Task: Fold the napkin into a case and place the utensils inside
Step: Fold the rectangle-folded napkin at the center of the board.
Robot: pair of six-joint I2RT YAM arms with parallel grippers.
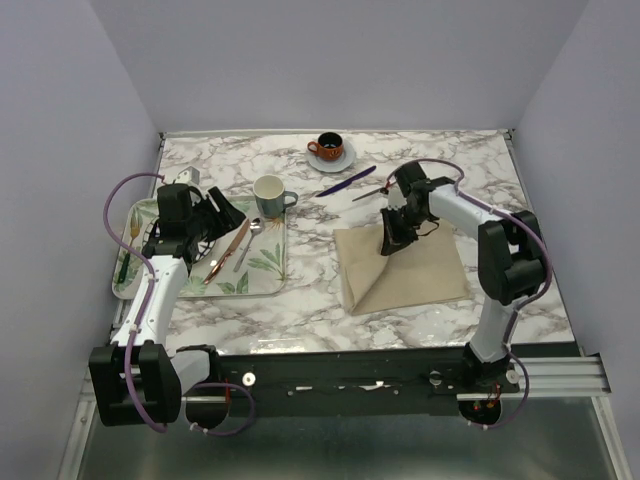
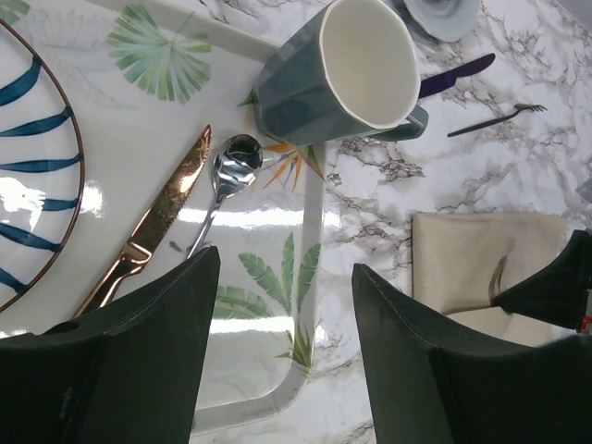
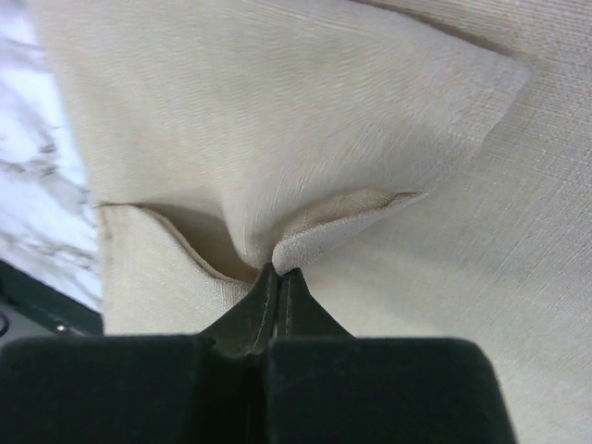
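The napkin (image 1: 405,270) lies on the worktop (image 1: 300,310) as a loosely doubled sheet, most of it on the near side of the right gripper (image 1: 388,246). This gripper's jaws are pressed together on a small raised ridge of cloth. In the wrist view the top layer (image 3: 277,120) puckers right at the tips (image 3: 277,277), with a dark gap opening under the fold just to their left. The pinch looks meant to carry that layer across and narrow the sheet, so I judge the case is not yet formed and folding is the step in hand. Well to the left, the left gripper (image 1: 225,220) hangs over the tray (image 1: 262,275) with its jaws spread and nothing between them (image 2: 282,268), apparently waiting out of the way. Just ahead of those jaws lie the copper knife (image 2: 157,217) and spoon (image 2: 227,180), neither wanted here, with a plate (image 2: 28,166) to their left. Further ahead the mug (image 2: 356,69) stands at the tray's corner. Beyond the right jaws, apart from the cloth, the fork (image 1: 370,191) and purple knife (image 1: 346,181) rest on bare marble. Neither is in the fold's path, though the mug sits between the left jaws and them. A cup on a saucer (image 1: 330,149) stands farthest back.
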